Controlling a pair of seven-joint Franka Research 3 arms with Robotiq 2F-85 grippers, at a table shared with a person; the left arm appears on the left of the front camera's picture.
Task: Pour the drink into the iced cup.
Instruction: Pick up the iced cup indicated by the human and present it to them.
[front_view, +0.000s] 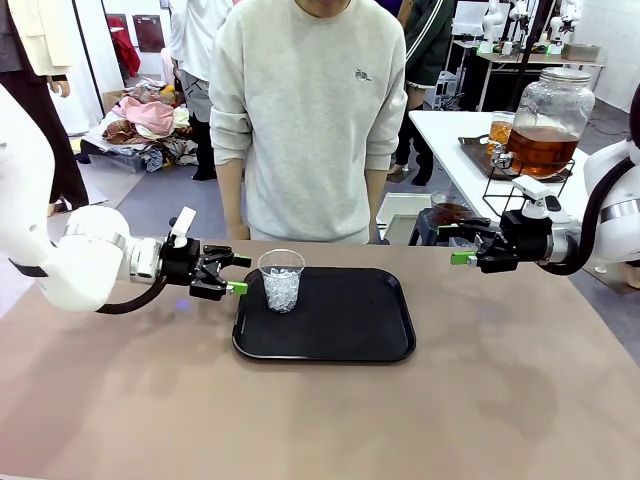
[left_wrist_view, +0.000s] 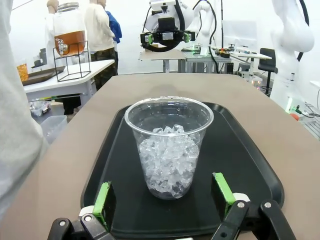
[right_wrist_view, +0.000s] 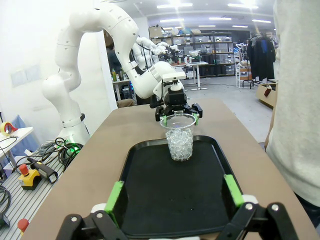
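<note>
The cup (front_view: 281, 280), packed w/ ice, is sitting upright at the left end of the black tray (front_view: 345, 325) — prob. so any spill is landing on the tray, not the table (front_view: 300, 420). The left gripper (front_view: 238, 274) is hovering level just beside the cup, jaws spread wide, tips just short of it and not touching. It is likely lining up to grab or steady it. The right gripper (front_view: 455, 243) is hanging past the tray's right end, jaws apart too, holding nothing. The drink (front_view: 542, 148) — amber, tea-like — is sitting in a big glass jar (front_view: 550, 95) on a side table behind the right arm, well apart from the cup, so no pouring is happening yet. A person (front_view: 305, 120) is standing at the far edge.
</note>
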